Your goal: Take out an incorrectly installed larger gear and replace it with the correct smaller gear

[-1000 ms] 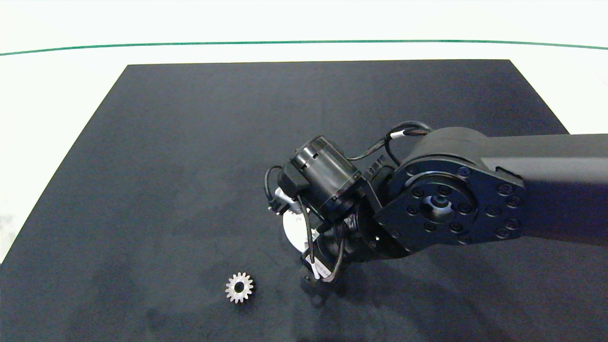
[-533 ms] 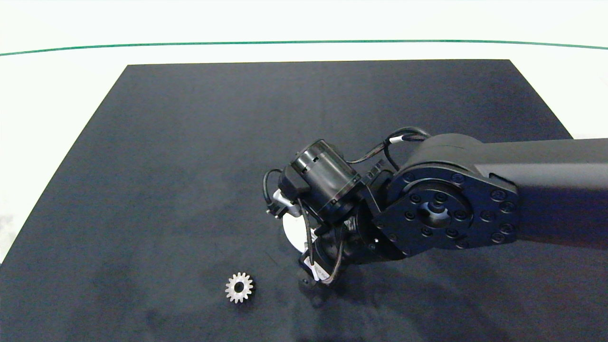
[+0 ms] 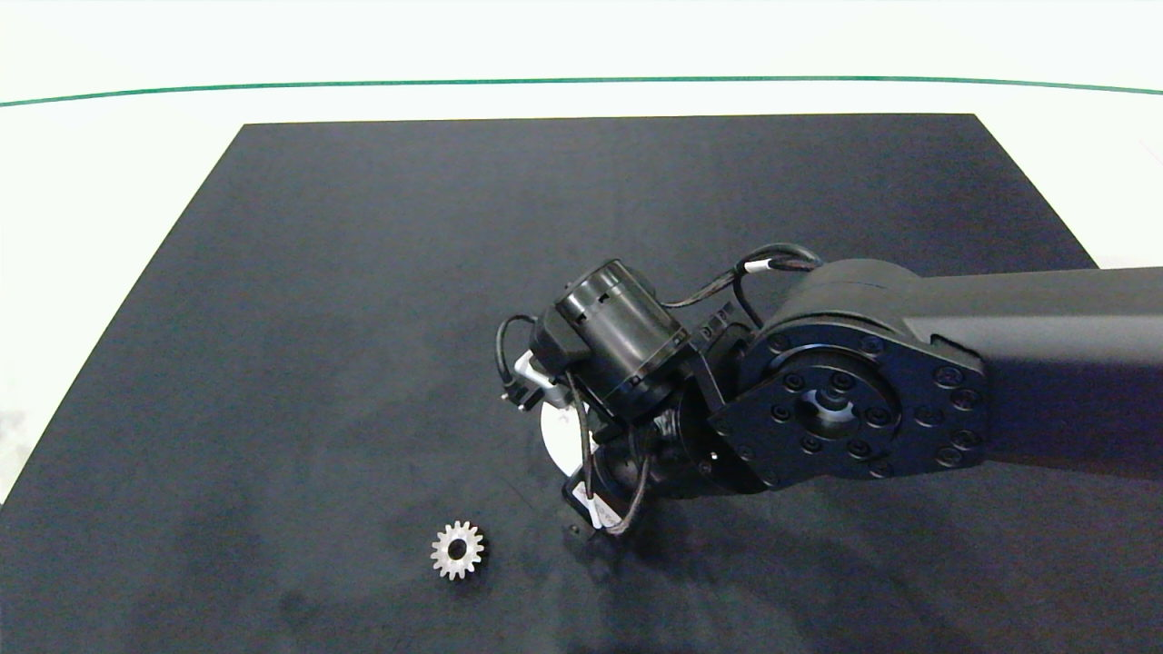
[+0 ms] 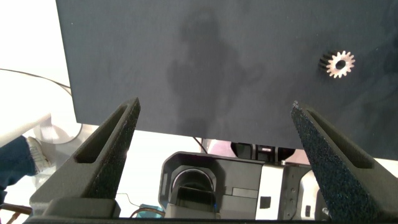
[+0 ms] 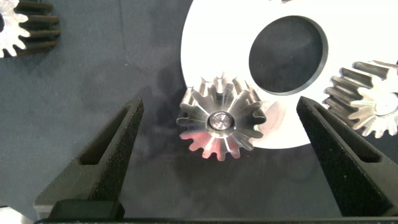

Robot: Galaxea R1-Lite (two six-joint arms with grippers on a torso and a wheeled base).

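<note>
A black mat covers most of a white table. The dark right arm reaches in from the right to the mat's middle, its wrist pointing down over a flat white disc with a large round hole.

Seen from the right wrist, the right end effector is spread wide and holds nothing. Between its two grey fingers stands the larger gear, shiny silver metal with long pointed teeth, on the disc's edge. Another silver gear sits at the disc's far side.

The smaller gear, silver-grey with short blunt teeth and a round central hole, lies flat on the mat, apart from the arm.

The left end effector hangs off the mat's edge, spread wide and empty.
</note>
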